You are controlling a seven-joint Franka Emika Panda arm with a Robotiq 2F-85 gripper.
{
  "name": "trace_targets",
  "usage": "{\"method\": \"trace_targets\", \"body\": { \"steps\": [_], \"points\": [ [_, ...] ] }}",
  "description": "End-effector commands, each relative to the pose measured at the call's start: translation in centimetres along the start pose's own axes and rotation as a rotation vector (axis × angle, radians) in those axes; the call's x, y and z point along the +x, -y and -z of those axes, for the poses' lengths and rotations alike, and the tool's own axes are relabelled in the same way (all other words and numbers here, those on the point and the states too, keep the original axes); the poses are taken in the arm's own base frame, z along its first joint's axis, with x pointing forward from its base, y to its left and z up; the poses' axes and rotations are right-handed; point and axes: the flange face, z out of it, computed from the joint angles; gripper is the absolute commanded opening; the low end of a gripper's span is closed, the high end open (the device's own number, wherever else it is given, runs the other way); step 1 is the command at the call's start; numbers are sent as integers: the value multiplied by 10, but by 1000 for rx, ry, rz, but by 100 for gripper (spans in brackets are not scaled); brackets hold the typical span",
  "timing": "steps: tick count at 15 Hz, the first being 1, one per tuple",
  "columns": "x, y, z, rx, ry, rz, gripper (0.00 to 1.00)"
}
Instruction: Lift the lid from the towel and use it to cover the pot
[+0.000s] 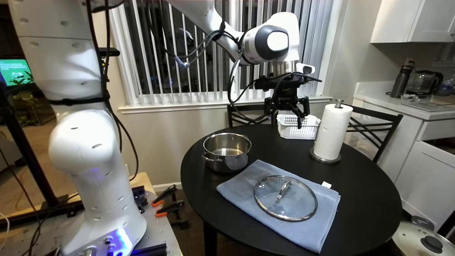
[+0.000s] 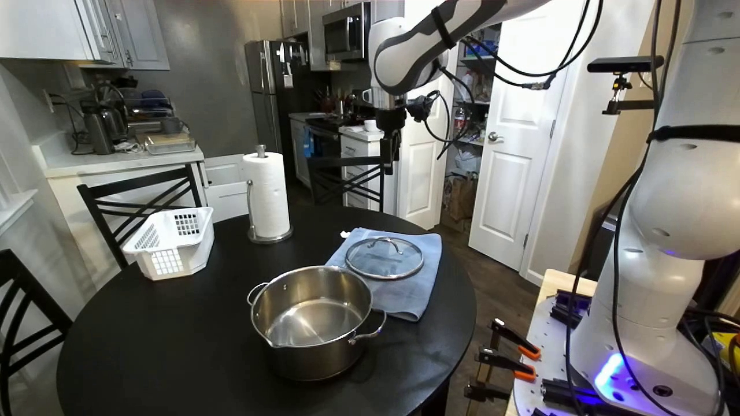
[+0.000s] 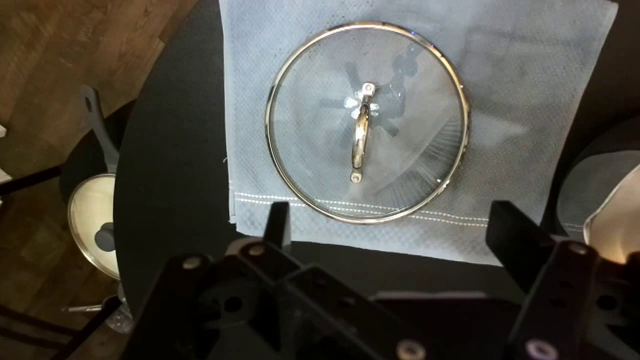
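Lid (image 3: 367,122) lies flat on the towel (image 1: 233,183), below the claw (image 3: 392,220). Claw hangs above the table (image 1: 366,199), fingers (image 3: 277,225) spread wide, nothing between. In wrist view lid sits mostly beyond the fingertips, centre a touch left of mid-gap. Handle (image 3: 360,137) runs nearly straight away from the claw, about square to the closing direction, so likely little twist needed: forward, down, pinch. Pot (image 2: 315,359), uncovered, stands just beside the towel; can't tell if touching.

Exterior views, from opposite sides of the end effector (image 3: 390,212), faced vertical blinds (image 1: 314,39) and refrigerator (image 2: 272,86), sharing the worktop (image 1: 362,188); the wrist view, closer, looked down on the lid (image 3: 367,122).
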Motion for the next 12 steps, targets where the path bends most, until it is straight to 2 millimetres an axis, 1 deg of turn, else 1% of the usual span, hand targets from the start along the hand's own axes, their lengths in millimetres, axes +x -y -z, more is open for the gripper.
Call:
{"method": "trace_targets", "body": {
  "steps": [1, 5, 12],
  "points": [
    [1, -1, -3, 2, 5, -2, 100],
    [4, 6, 5, -2, -8, 8, 100],
    [3, 6, 5, -3, -9, 8, 100]
  ]
}}
